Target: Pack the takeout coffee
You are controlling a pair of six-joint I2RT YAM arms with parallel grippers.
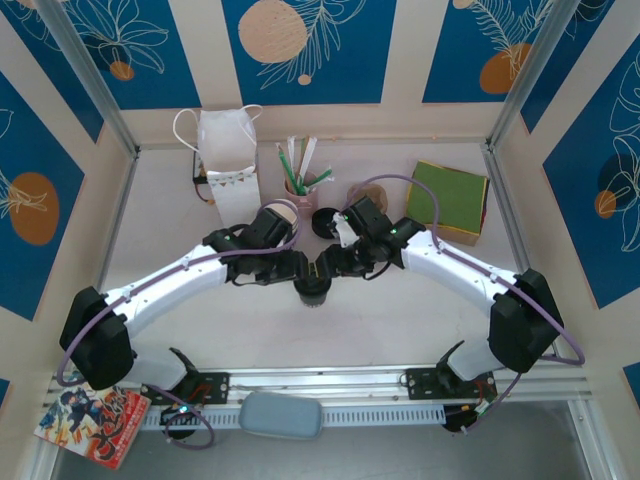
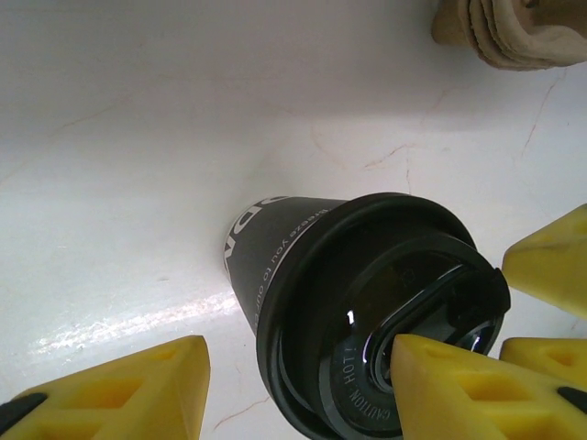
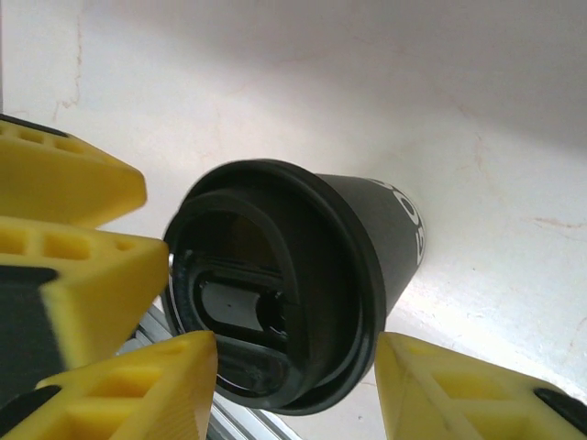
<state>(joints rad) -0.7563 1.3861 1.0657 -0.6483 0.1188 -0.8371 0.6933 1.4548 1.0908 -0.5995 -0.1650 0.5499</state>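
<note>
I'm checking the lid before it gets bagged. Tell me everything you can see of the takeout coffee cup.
The takeout coffee is a small paper cup, its wall dark with pale lettering, capped by a glossy black plastic lid marked CAUTION HOT. It stands upright on the white table, flanked by yellow fingers; whether they touch it is unclear.

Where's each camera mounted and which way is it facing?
Top external: above and behind the robot, looking down at the table; both arms show, meeting over the takeout coffee.
Left wrist: on the left arm, looking down past the left gripper at the coffee's lid.
Right wrist: likewise past the right gripper.
Shared: both wrist views catch the lid.
</note>
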